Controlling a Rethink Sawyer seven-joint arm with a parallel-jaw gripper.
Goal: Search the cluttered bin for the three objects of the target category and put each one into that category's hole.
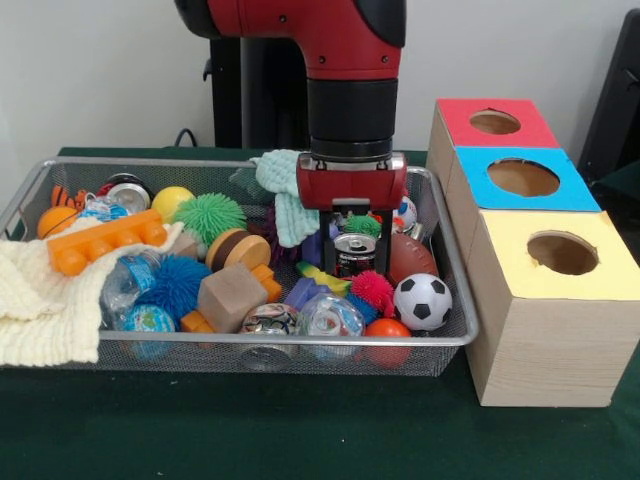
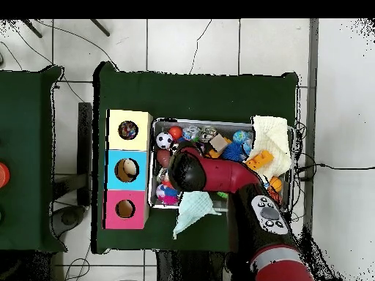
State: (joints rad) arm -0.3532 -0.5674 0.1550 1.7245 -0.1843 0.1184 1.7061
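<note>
Gripper point(image 1: 355, 243) hangs low inside the wire bin point(image 1: 452, 330), its two black fingers open around a small drink can point(image 1: 354, 252) standing upright between them, above the clutter at the bin's right half. Just beside the can lie a brown football point(image 1: 410, 256), a soccer ball point(image 1: 422, 301) and a pink spiky ball point(image 1: 373, 289). A mint cloth point(image 1: 283, 190) drapes over the bin's far rim. Beside the bin stand three wooden boxes with holes, topped red point(image 1: 494, 122), blue point(image 1: 522, 178) and yellow point(image 1: 562, 253).
</note>
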